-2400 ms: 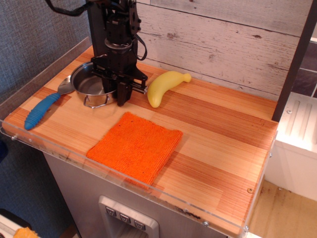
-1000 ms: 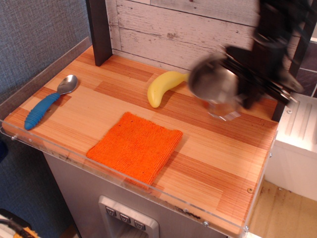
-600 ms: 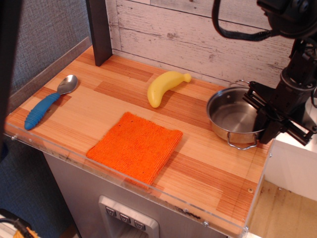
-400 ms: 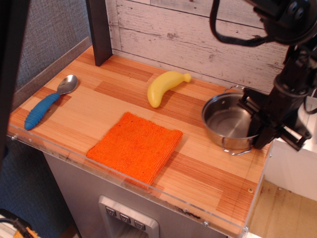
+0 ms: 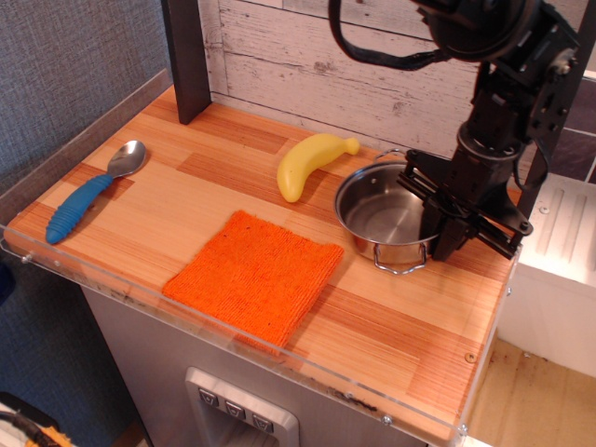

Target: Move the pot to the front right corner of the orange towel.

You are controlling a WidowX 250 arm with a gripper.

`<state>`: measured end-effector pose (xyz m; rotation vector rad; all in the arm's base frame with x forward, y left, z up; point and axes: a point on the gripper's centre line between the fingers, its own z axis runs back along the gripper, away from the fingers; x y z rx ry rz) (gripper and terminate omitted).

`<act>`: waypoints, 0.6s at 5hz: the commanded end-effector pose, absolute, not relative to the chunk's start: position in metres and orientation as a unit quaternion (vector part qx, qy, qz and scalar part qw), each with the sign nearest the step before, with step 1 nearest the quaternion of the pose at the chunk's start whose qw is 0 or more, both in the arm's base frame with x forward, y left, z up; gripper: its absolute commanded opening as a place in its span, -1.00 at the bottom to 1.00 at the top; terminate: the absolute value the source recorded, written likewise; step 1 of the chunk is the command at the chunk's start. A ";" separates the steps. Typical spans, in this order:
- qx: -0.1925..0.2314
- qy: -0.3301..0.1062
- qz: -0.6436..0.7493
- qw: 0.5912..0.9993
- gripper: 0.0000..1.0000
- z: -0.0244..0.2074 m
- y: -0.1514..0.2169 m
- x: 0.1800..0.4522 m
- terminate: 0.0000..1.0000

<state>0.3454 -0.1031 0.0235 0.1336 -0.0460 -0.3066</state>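
The small shiny steel pot (image 5: 386,216) is held just above the wooden table, right of the orange towel (image 5: 255,276) and close to its back right corner. My gripper (image 5: 436,220) is shut on the pot's right rim, with the arm rising to the upper right. One wire loop handle (image 5: 400,264) points toward the front, the other sits at the back. The orange towel lies flat near the table's front edge, with nothing on it.
A yellow banana (image 5: 311,162) lies behind the towel, left of the pot. A steel spoon with a blue ribbed handle (image 5: 87,196) lies at the far left. A dark post (image 5: 186,58) stands at the back left. A clear plastic lip (image 5: 279,349) runs along the table's front edge.
The pot was carried from the back left to the far right of the table, and has since moved left toward the towel, still held by my gripper.
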 end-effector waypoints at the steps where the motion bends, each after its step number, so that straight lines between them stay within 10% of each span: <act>1: 0.045 -0.044 -0.172 0.983 1.00 0.031 -0.109 0.339 -1.00; 3: 0.003 -0.070 -0.162 0.984 1.00 0.047 -0.107 0.331 -1.00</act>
